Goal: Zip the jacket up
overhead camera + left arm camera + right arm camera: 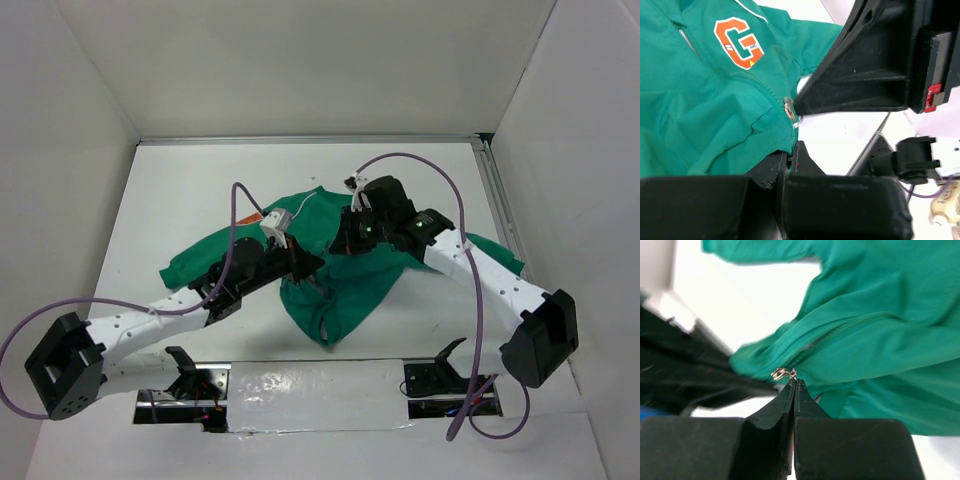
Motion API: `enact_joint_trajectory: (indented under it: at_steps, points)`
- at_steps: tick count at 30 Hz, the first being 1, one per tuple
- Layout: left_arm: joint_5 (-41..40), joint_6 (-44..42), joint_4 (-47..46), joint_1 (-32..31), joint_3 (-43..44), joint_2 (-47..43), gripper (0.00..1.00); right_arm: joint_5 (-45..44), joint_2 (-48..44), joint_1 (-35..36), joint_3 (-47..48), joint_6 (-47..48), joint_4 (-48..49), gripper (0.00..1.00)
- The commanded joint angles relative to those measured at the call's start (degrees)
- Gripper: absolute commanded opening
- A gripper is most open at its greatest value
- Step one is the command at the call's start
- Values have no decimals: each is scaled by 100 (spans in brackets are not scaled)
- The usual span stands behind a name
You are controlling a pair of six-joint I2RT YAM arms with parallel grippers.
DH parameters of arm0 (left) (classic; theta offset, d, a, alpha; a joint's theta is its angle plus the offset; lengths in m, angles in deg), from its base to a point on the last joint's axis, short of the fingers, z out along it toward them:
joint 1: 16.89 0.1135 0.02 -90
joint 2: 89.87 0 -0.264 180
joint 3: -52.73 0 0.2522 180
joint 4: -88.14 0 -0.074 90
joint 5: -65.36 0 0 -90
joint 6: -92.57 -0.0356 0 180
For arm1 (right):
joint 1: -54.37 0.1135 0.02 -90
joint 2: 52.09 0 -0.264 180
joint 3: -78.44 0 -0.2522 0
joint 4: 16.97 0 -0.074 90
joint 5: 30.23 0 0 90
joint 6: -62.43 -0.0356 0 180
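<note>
The green jacket (345,285) lies crumpled mid-table, its sleeves spread left and right. Its orange "G" patch (737,42) shows in the left wrist view, with the zipper teeth (687,40) beside it. My left gripper (305,262) (791,150) is shut on the jacket's lower front edge, with green cloth pinched between the tips. My right gripper (343,243) (794,383) is shut on the small metal zipper pull (782,373), which sticks out at its tip. The same pull (789,107) shows by the right arm's black fingers (850,80). The two grippers are close together.
White walls enclose the table on three sides. A metal rail (497,200) runs along the right edge. Purple cables (440,175) loop over both arms. The left arm appears as a dark blur (680,375) just left of the right gripper.
</note>
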Motion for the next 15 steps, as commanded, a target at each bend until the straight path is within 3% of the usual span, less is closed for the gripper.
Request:
enact_joint_trajectory:
  at_steps: [1,7,11,15]
  points:
    - [112,515,1160,-37,395,-475,0,-2261,10,305,614,259,-479,0]
    - [490,1245,1955,-282,87,-686,0,-3729,660,772,1080,585,-1015,0]
    - [289,1483,2202,-300,-167,-861,0,-2985,731,1009,836,762,-780,0]
    - [385,1342,2193,-327,-352,-1231,0,-3617,1029,913,983,542,-762,0]
